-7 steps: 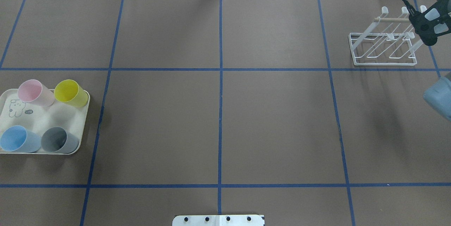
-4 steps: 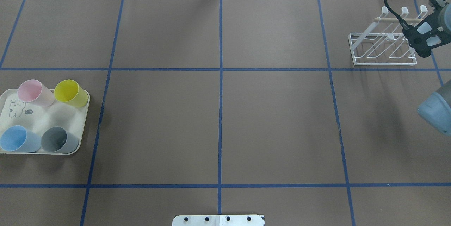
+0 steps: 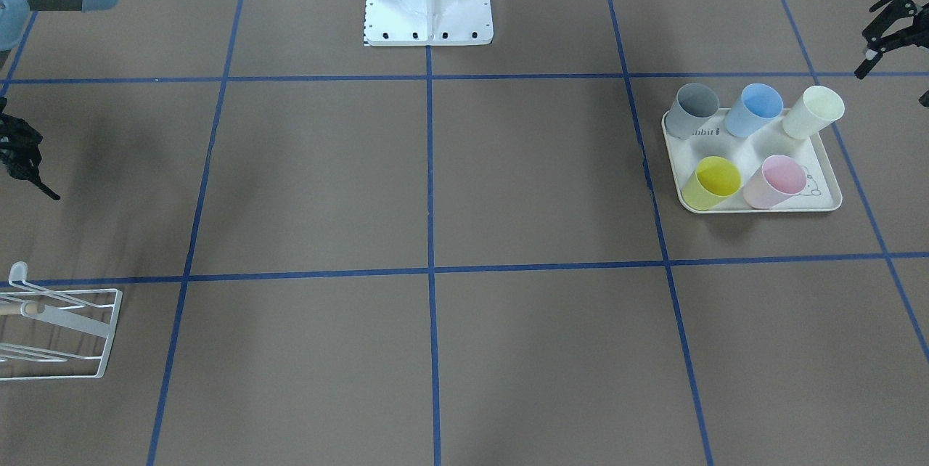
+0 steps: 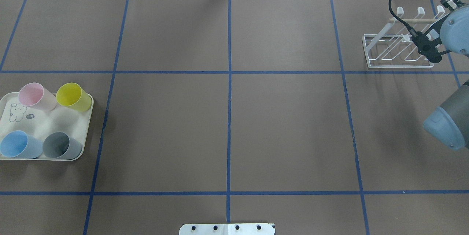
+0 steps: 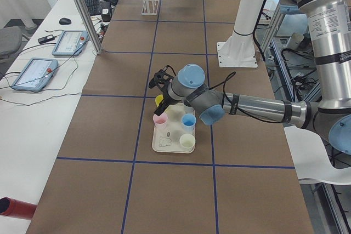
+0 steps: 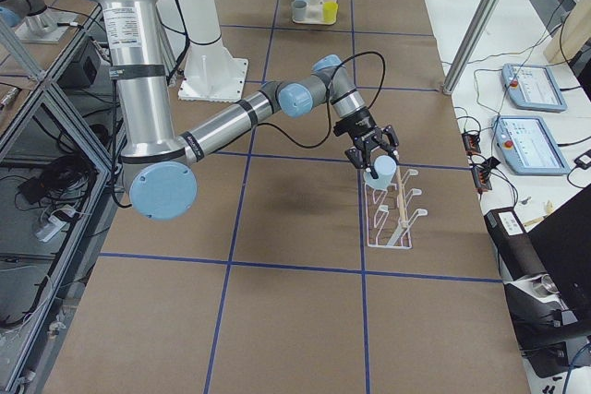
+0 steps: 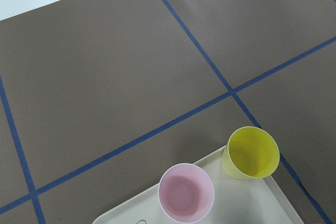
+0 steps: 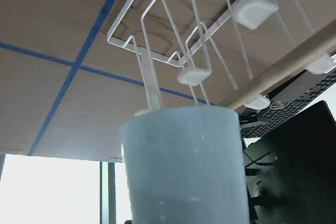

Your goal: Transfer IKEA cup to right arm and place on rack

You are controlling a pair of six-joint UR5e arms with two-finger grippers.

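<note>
My right gripper [image 6: 374, 152] is shut on a pale blue IKEA cup [image 6: 381, 171], held just at the near end of the white wire rack [image 6: 392, 219]. In the right wrist view the cup [image 8: 184, 171] fills the lower frame, with the rack's slanted prongs [image 8: 152, 77] and wooden rod [image 8: 283, 69] close beyond it. Overhead, the right arm's black wrist [image 4: 425, 46] overlaps the rack [image 4: 370, 50] and hides the cup. My left gripper [image 3: 871, 45] hangs open and empty beside the tray [image 3: 827, 201].
The cream tray [image 4: 51, 118] at the table's left end holds several cups, among them pink [image 4: 34, 96], yellow [image 4: 73, 96], blue [image 4: 18, 144] and grey [image 4: 60, 146]. The robot's white base [image 3: 428, 9] stands mid-table. The right arm's elbow [image 4: 447, 125] hangs over the right edge.
The right arm's wrist has moved left and toward the robot over the rack's right end. Its elbow has swung further left into view. The tray and its cups have not moved.
</note>
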